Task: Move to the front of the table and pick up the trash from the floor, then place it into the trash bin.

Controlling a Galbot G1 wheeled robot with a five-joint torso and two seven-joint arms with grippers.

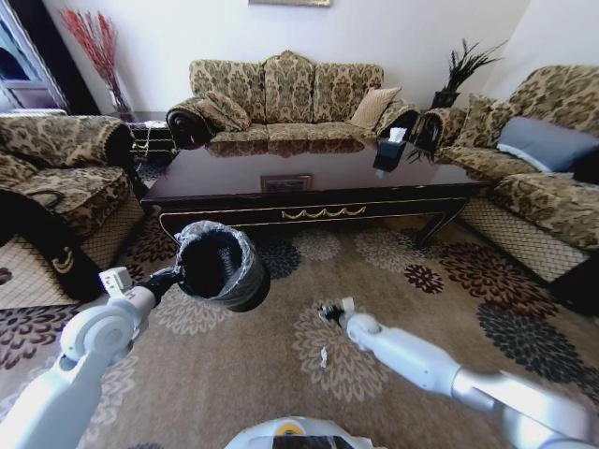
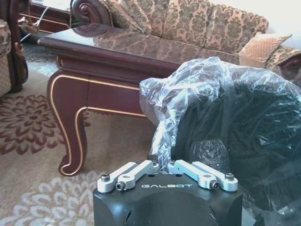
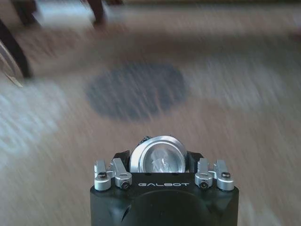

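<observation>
My left gripper [image 1: 173, 274] [image 2: 160, 162] is shut on the rim of the trash bin [image 1: 221, 266] [image 2: 235, 132], a black bucket lined with a crinkled bag, and holds it off the floor, tipped toward me. The right gripper [image 1: 332, 312] [image 3: 159, 157] hangs low over the patterned floor [image 1: 421, 318], to the right of the bin. It is shut on a piece of trash [image 3: 159, 162], a round clear-silvery thing seen end-on. A small white scrap [image 1: 323, 356] lies on the carpet near that arm. The dark table [image 1: 309, 178] [image 2: 108, 89] stands just beyond.
Patterned sofas stand on three sides: left [image 1: 56, 187], back [image 1: 281, 98] and right [image 1: 543, 178]. A dark tissue box [image 1: 388, 150] sits on the tabletop. Open carpet lies between me and the table's curved legs [image 2: 73, 141].
</observation>
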